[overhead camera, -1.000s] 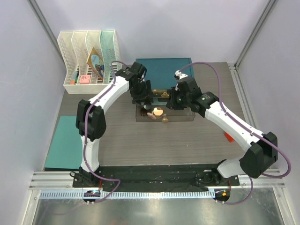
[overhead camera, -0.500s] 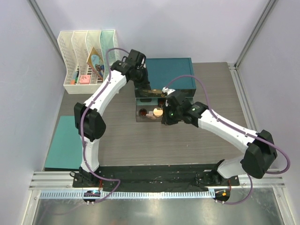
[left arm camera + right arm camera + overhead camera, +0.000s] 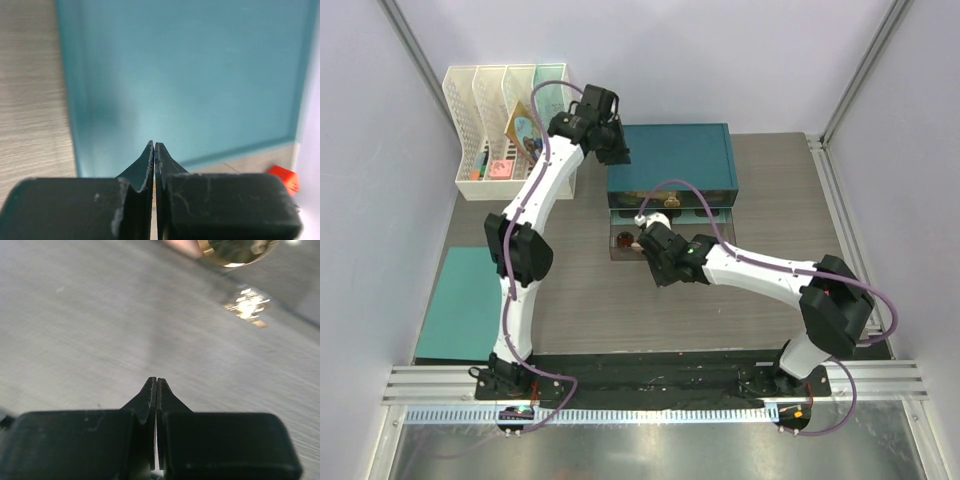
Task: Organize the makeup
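Near the front edge, on the left, a teal mat [image 3: 465, 300] flat on the wood table [image 3: 580, 300]. Further in, the right gripper [image 3: 156, 382], fingers pressed tight together with nothing between them, low over bare wood just in front of a clear tray [image 3: 695, 228]. In that tray, the makeup: a gold-rimmed compact [image 3: 240, 249] at the top of the right wrist view, with something pink beside it, too blurred to name. From above, a small dark jar [image 3: 624, 239] at the tray's left end, the rest hidden under the arm. Just behind the tray, a teal case [image 3: 680, 160], lid down. Over the case's left edge, toward the back, the left gripper [image 3: 154, 147], likewise closed on nothing, aimed at the lid. Past the case's corner in the left wrist view, a small red cube [image 3: 283, 178] on the table. Farthest back, on the left, white file racks [image 3: 505, 120] with colourful items inside.
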Robot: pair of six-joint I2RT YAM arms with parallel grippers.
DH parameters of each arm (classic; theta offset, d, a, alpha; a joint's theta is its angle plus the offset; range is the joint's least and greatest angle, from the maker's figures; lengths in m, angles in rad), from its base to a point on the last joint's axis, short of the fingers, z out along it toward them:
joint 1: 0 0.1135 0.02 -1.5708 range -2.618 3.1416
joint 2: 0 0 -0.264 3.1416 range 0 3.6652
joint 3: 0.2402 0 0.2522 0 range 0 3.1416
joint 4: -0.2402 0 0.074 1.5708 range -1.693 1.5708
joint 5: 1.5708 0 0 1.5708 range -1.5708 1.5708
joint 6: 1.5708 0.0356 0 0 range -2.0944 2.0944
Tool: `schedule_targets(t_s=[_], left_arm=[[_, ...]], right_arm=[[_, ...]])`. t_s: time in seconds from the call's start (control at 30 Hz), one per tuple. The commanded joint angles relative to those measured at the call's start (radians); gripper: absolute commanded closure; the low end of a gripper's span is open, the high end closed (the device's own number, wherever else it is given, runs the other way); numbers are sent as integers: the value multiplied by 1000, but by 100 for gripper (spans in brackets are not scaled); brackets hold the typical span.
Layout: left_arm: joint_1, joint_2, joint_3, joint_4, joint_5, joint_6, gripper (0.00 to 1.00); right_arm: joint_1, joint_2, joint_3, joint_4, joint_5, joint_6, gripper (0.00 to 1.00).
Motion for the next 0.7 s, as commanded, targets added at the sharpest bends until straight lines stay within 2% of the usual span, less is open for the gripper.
schedule_targets(t_s=[0.0, 0.4, 0.67], left_arm=[[17, 55, 4, -36, -18, -3, 100], [18, 119, -25, -113, -32, 29, 100], [17, 118, -110, -113, -7, 40, 100]], right_arm=[[6, 23, 25, 64, 238, -23, 99], [8, 207, 74, 186, 443, 0, 99], [9, 321, 206, 306, 591, -92, 99]])
